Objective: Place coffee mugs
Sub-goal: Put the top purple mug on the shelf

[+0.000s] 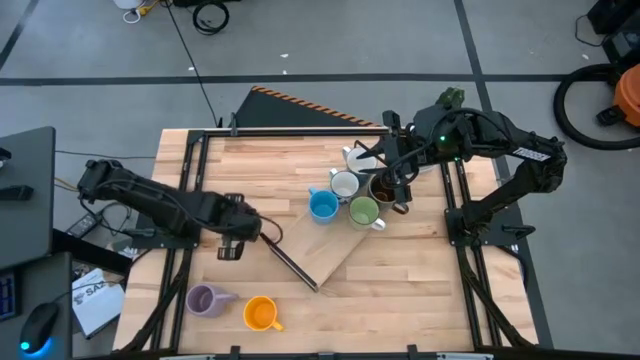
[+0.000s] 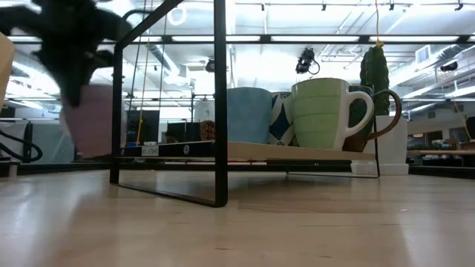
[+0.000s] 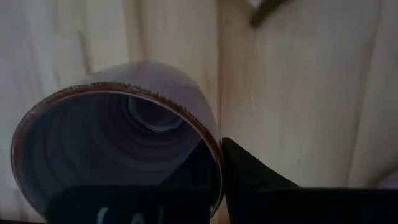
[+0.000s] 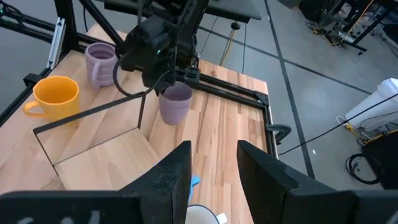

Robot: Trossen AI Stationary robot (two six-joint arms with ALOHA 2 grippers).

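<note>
My left gripper (image 1: 232, 245) is shut on a lavender mug (image 4: 175, 102) over the table's left middle; in the high view the gripper hides it. A second lavender mug (image 1: 205, 299) and an orange mug (image 1: 261, 314) stand on the table near its near edge. Blue (image 1: 323, 206), white (image 1: 344, 185), green (image 1: 363, 211) and dark brown (image 1: 385, 188) mugs stand together on a raised wooden shelf (image 1: 330, 250). My right gripper (image 4: 214, 174) hovers open above the brown mug, touching nothing. My left gripper holds the lavender mug by its rim (image 3: 214, 155), one finger inside the mug and one finger (image 3: 255, 180) outside the wall. It comes from above, pointing down. The mug (image 2: 93, 119) hangs upright below the gripper and looks just clear of the table.
The shelf is a wooden board on a black wire frame (image 2: 220, 111), slanting across the table's middle. A cactus in a white pot (image 2: 378, 111) stands behind the mugs at the far right. Black rails run along the table's left, right and far sides.
</note>
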